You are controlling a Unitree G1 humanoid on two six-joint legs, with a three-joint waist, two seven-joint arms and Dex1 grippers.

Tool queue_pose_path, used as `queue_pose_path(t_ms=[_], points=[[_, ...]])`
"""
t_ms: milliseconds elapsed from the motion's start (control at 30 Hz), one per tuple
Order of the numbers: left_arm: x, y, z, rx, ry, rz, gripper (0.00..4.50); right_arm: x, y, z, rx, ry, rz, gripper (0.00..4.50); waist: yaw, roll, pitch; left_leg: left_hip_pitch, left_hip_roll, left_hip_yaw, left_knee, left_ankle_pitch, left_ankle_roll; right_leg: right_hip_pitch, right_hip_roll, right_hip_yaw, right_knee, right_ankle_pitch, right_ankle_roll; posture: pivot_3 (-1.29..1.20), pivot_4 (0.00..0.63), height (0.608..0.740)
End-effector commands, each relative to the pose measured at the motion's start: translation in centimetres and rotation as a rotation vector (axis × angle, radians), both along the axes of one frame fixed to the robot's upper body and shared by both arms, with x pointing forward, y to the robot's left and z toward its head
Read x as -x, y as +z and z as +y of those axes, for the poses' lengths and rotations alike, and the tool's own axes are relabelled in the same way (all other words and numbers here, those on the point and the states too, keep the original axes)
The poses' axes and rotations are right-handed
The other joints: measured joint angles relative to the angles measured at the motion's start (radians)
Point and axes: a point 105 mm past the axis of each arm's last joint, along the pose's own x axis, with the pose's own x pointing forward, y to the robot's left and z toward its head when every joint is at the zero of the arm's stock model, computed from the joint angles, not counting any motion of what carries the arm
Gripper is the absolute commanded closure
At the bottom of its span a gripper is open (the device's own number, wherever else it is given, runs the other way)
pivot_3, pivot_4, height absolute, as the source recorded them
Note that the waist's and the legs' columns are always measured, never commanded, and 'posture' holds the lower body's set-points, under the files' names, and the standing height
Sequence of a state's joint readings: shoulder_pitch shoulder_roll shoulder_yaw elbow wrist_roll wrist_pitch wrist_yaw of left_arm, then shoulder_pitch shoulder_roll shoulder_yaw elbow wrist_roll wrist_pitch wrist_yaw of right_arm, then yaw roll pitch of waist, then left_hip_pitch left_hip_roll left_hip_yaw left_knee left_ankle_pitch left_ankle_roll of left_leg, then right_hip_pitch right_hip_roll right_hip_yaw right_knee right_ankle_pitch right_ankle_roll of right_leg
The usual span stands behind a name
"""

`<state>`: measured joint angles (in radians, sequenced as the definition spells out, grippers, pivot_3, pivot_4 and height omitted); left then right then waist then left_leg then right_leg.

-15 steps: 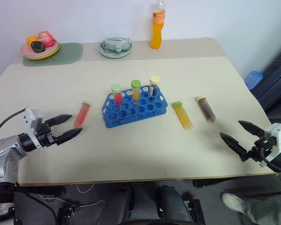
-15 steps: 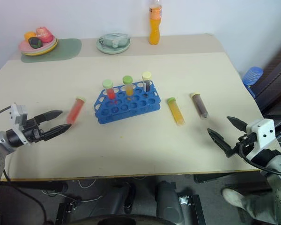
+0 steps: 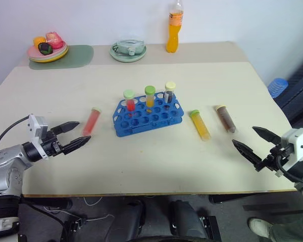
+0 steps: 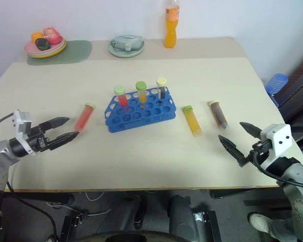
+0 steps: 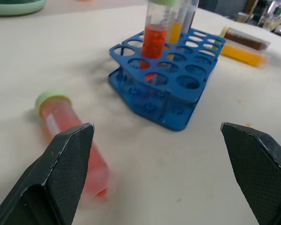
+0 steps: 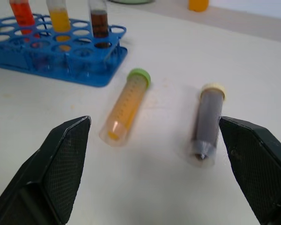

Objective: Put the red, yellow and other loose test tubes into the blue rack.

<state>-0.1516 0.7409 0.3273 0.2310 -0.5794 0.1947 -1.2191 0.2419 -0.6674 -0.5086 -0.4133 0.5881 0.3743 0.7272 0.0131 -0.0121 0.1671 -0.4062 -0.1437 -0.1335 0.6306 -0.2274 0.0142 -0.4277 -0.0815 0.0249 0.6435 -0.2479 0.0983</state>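
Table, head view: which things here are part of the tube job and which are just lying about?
Job:
blue rack with three tubes standing in it
red tube, lying flat
yellow tube, lying flat
brown tube, lying flat

Lying about:
orange drink bottle
plate of toy food
green mat
pale green dish

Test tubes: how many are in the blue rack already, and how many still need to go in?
Three tubes stand in the blue rack. Nothing is in hand: the left claw and right claw are both open and empty. Three tubes still lie on the table: the red tube near the left claw, and the yellow tube and brown tube near the right.
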Motion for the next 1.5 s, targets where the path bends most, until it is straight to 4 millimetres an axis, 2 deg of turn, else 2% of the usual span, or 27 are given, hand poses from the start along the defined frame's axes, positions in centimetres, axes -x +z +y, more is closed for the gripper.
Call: queue_pose_path(t_ms=[33,267,400,533,700,833,1033,1500], points=[[-0.2,1.3,-0.7,-0.002,-0.038,-0.047,0.07,-0.8,1.2,1.8,-0.039,0.051,-0.051,0.0,-0.002,0.0,0.0,0.0,0.0,0.0,0.0,0.0,0.0,0.0,0.0,0.0,0.0,0.0,0.0,0.0,0.15,0.74],[-0.7,1.8,-1.8,-0.023,-0.078,-0.071,0.07,-2.2,1.6,4.5,-0.048,0.115,-0.007,0.0,0.0,0.0,0.0,0.0,0.0,0.0,0.0,0.0,0.0,0.0,0.0,0.0,0.0,0.0,0.0,0.0,0.15,0.74],[-1.1,2.0,-2.8,-0.06,-0.136,-0.089,0.07,-4.2,1.9,4.1,0.111,-0.036,0.118,0.0,0.0,0.0,0.0,-0.001,0.0,0.0,0.0,0.0,0.0,-0.001,0.0,0.0,0.0,0.0,0.0,0.0,0.15,0.74],[-1.5,3.1,-4.8,-0.054,-0.212,-0.13,0.07,-6.5,2.8,4.2,0.097,-0.049,0.261,0.0,-0.002,0.0,0.001,-0.001,0.0,0.0,0.0,0.0,0.0,-0.002,0.0,0.0,0.0,0.0,0.0,0.0,0.15,0.74],[-0.8,3.7,-7.7,-0.082,-0.388,-0.122,0.07,-9.3,3.5,2.2,0.038,-0.177,0.494,0.0,-0.002,0.001,0.001,-0.002,0.0,0.0,0.0,0.0,0.001,-0.002,0.0,-0.001,-0.003,0.0,0.0,0.0,0.15,0.74],[0.1,3.7,-8.9,-0.108,-0.517,-0.117,0.07,-10.9,4.1,1.3,0.019,-0.249,0.604,0.0,-0.002,0.001,0.001,-0.003,0.0,0.001,-0.002,0.0,0.001,-0.002,0.0,-0.001,-0.004,0.002,0.002,0.0,0.15,0.74],[0.6,3.9,-10.1,-0.114,-0.589,-0.123,0.07,-12.4,3.2,-0.2,0.035,-0.316,0.687,0.0,-0.004,0.001,0.001,-0.003,0.0,0.001,-0.002,-0.001,0.002,-0.001,0.0,-0.001,-0.007,0.002,0.003,0.0,0.15,0.74],[1.3,3.4,-11.1,-0.089,-0.619,-0.098,0.07,-15.5,2.3,-0.3,0.129,-0.296,0.757,0.0,-0.027,0.003,0.002,-0.003,0.0,0.001,-0.002,-0.001,0.002,-0.002,0.0,-0.001,-0.006,0.002,0.003,0.0,0.15,0.74]])
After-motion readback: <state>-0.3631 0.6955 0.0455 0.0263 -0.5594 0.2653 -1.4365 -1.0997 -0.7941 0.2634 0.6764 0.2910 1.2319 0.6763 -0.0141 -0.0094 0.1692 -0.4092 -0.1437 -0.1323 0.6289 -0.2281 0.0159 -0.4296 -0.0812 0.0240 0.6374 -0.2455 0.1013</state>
